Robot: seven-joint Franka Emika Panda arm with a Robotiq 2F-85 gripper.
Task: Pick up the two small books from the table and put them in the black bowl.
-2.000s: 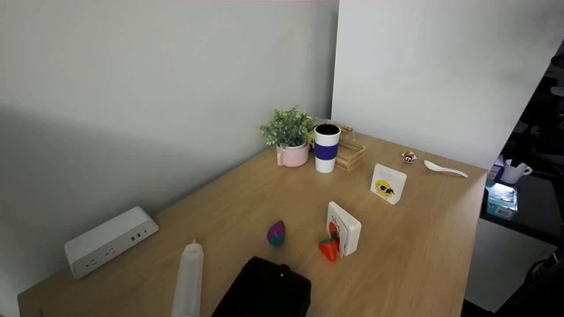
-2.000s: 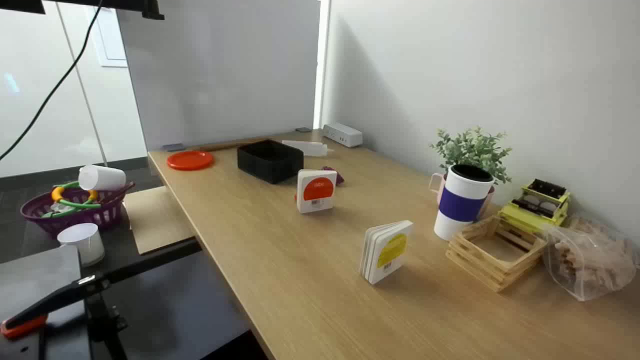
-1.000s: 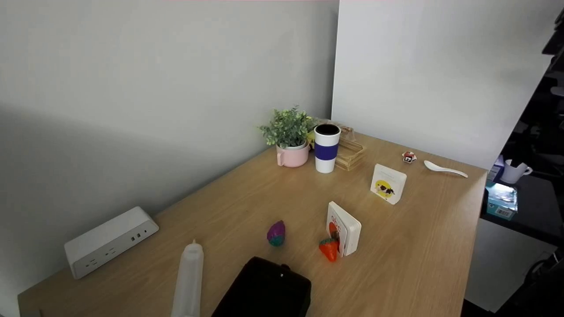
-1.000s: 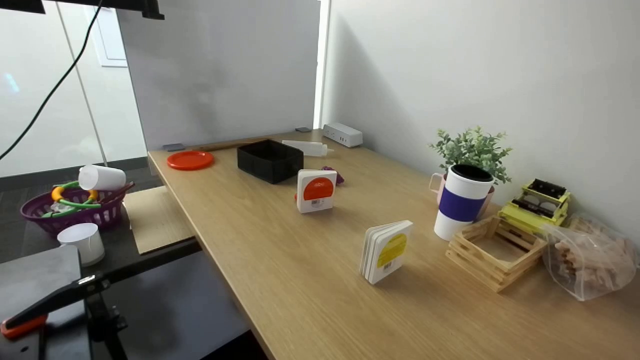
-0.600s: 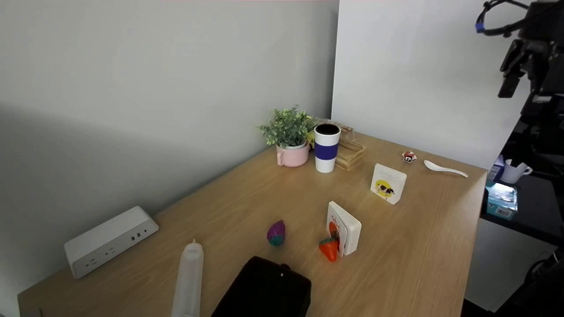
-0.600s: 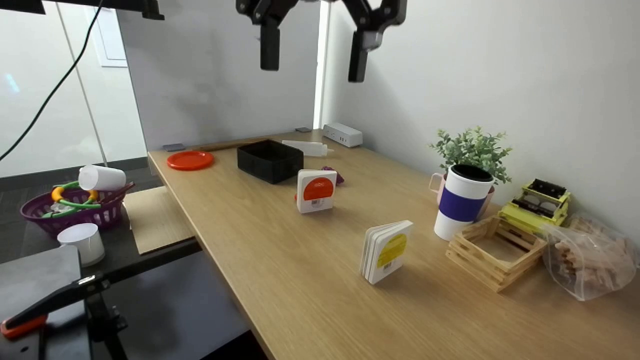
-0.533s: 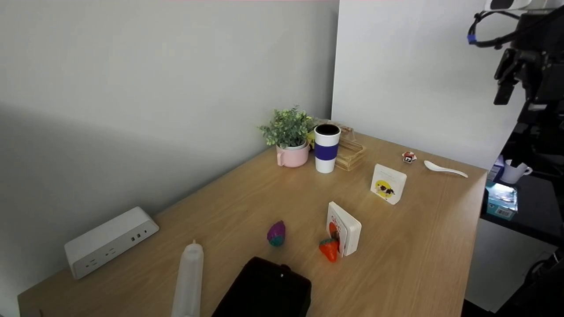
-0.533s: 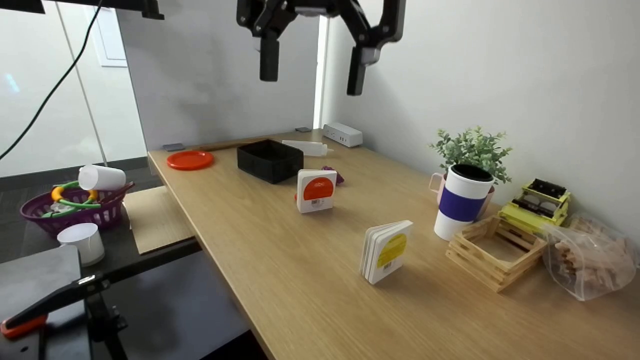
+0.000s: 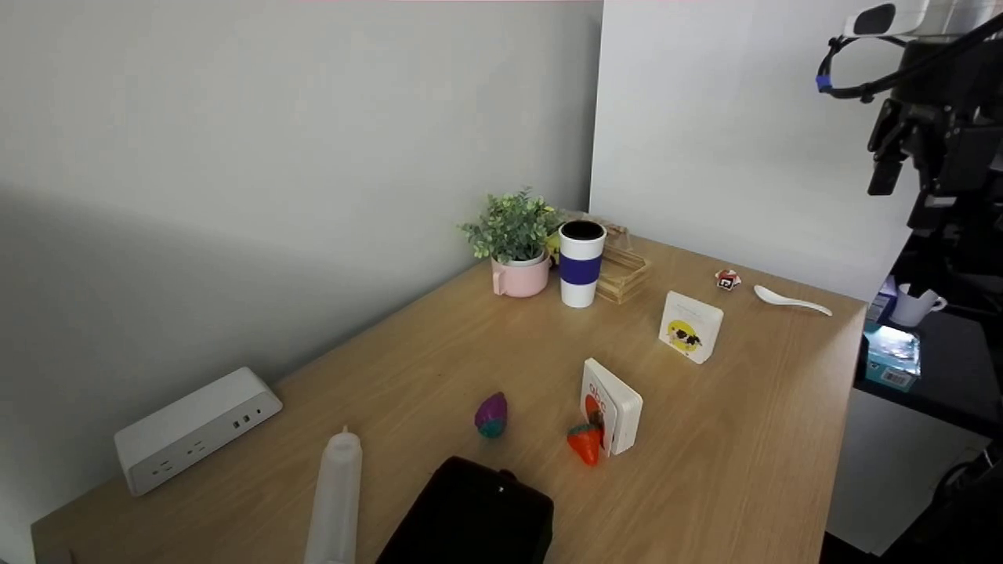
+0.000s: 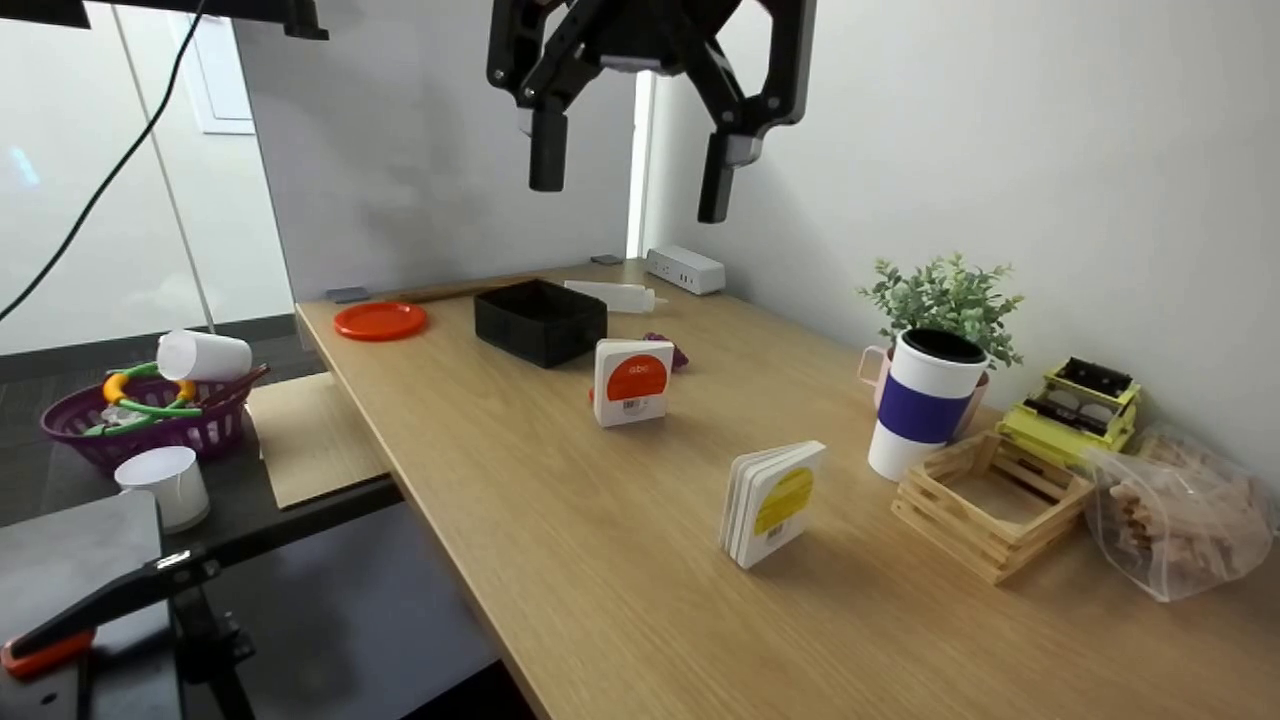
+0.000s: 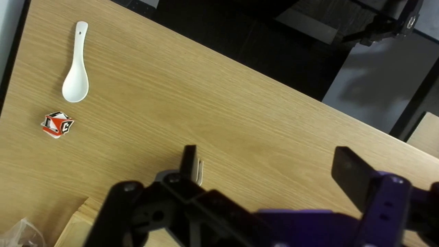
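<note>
Two small white books stand upright on the table in both exterior views. The yellow-marked book (image 9: 689, 327) (image 10: 775, 505) has its pages slightly fanned. Nearer the black bowl (image 9: 478, 513) (image 10: 512, 330) is the red-marked book (image 9: 624, 415) (image 10: 632, 383). The bowl is a plain black, box-shaped container, seen resting on the table. High over the table my gripper (image 10: 630, 205) (image 11: 265, 154) hangs open, nothing between its fingers. In the wrist view a thin edge of a white book (image 11: 200, 172) peeks out beside one finger, which hides most of it.
A toy strawberry (image 9: 584, 444) lies against or close by the red-marked book. A purple toy (image 9: 491, 415), bottle (image 9: 335, 493), cup (image 10: 925, 400), potted plant (image 9: 513, 235), wooden crate (image 10: 990, 500) and plastic bag (image 10: 1175, 520) surround the books. A white spoon (image 11: 77, 68) lies near the table's end.
My gripper has come into both exterior views from above and has been sinking lower, staying open. The books, the bowl and the other objects have not moved.
</note>
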